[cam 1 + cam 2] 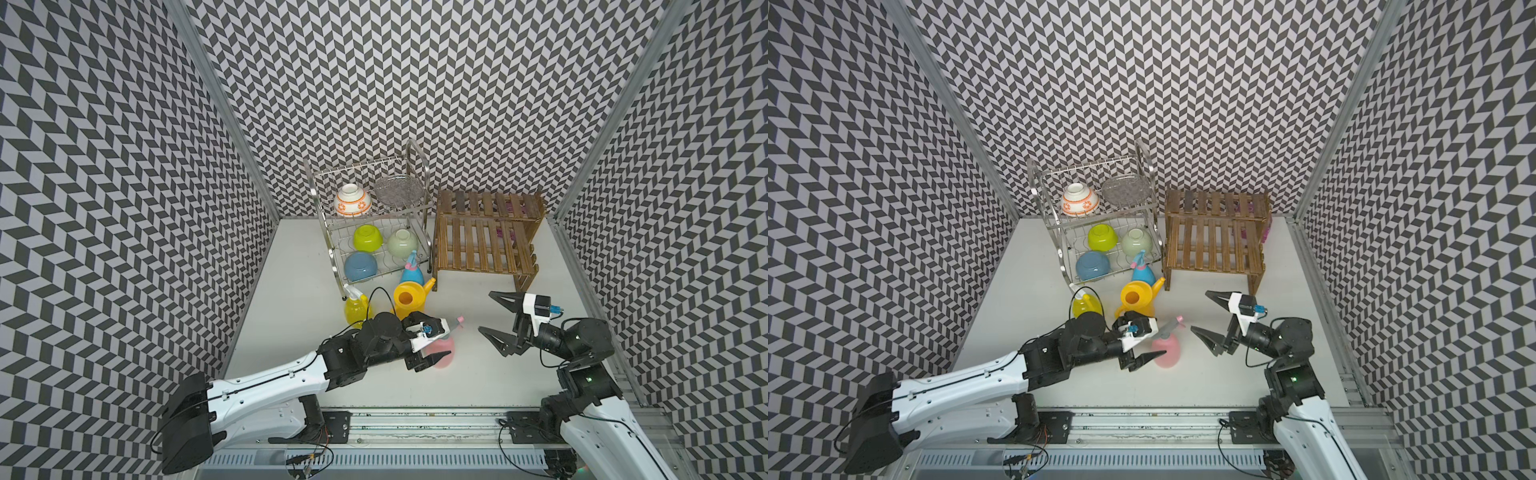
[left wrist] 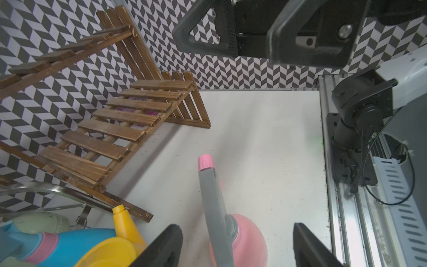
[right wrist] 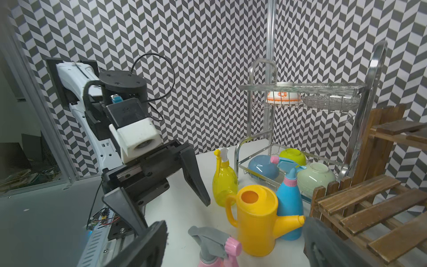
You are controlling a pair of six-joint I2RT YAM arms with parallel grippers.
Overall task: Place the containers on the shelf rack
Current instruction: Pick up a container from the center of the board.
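Straddling the pink spray bottle (image 1: 1171, 349), the left gripper (image 2: 235, 227) has its jaws spread, with a gap showing on each side (no contact visible). The bottle stands upright on the table (image 1: 457, 386), near-left of the shelf rack (image 1: 486, 245), long axis vertical, nozzle aimed far-right. The right gripper (image 1: 485, 311) hovers wide open and empty, to its right.

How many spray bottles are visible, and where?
3. The pink spray bottle stands inside the open left hand; the blue spray bottle and yellow spray bottle stand by the wire dish rack. Something magenta under the shelf rack is unclear.
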